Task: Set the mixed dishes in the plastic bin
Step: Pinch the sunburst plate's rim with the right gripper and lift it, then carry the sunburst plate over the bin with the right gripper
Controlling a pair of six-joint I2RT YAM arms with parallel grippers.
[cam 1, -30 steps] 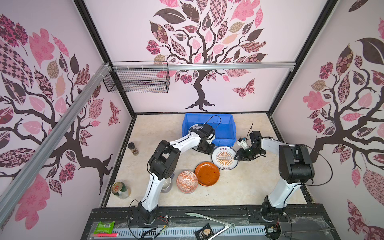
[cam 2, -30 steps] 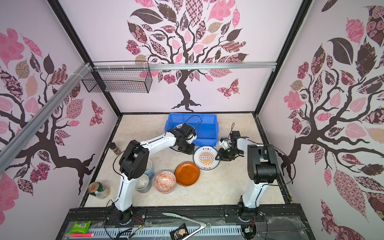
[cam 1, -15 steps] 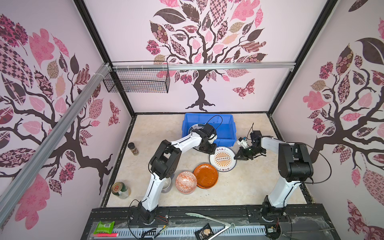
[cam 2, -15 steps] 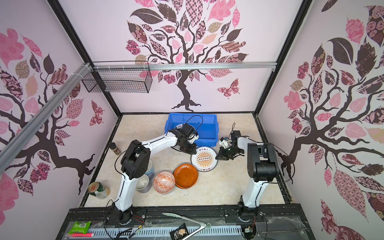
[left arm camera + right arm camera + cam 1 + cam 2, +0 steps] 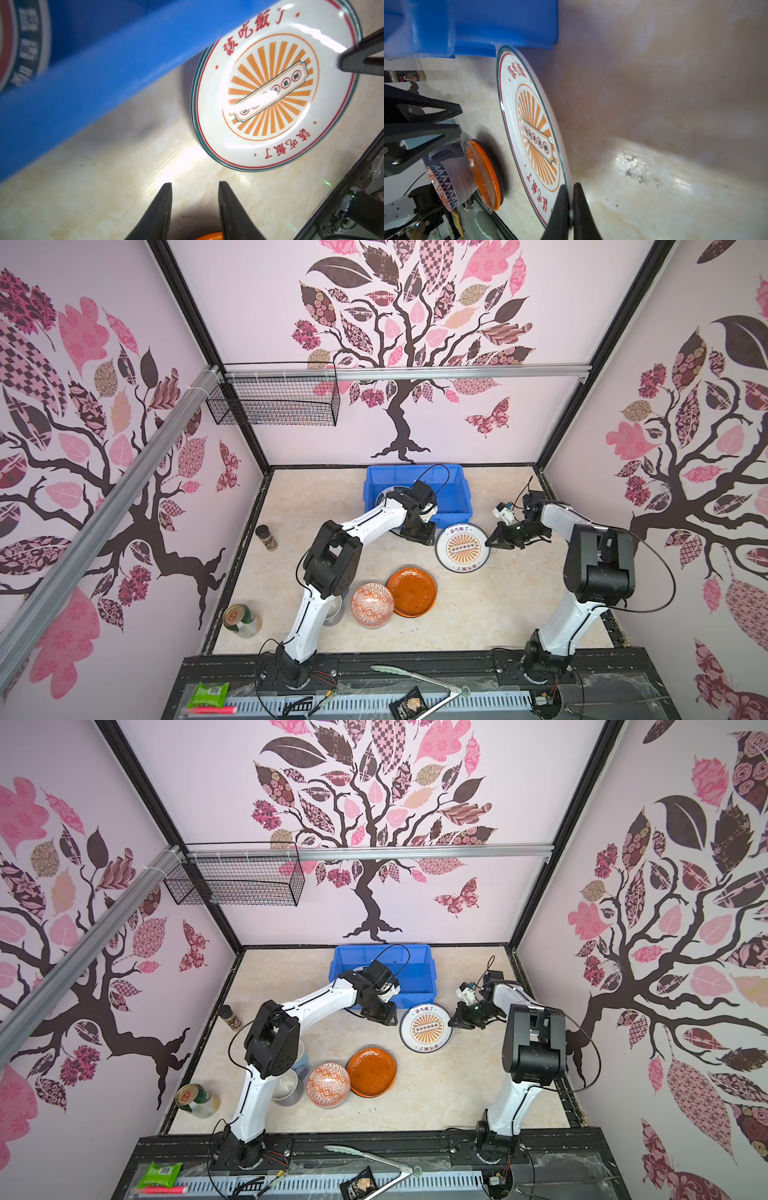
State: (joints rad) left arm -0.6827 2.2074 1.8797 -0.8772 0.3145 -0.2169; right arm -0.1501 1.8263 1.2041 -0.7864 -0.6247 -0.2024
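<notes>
Right claw point(image 5: 571, 185) pinching sunburst plate point(image 5: 533, 135) rim, left claw point(image 5: 195, 184) parted, wrist views only

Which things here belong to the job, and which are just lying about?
Job: bin, sunburst plate, orange plate, bowl, mug, plate in bin.
Lying about: jar, can, wire basket, tongs, green packet.

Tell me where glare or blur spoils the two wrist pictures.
Left wrist view: white glare crosses the middle of the sunburst plate, and the blue bin is smeared by blur. Right wrist view: the table beyond the plate is soft, with a bright glare patch.
</notes>
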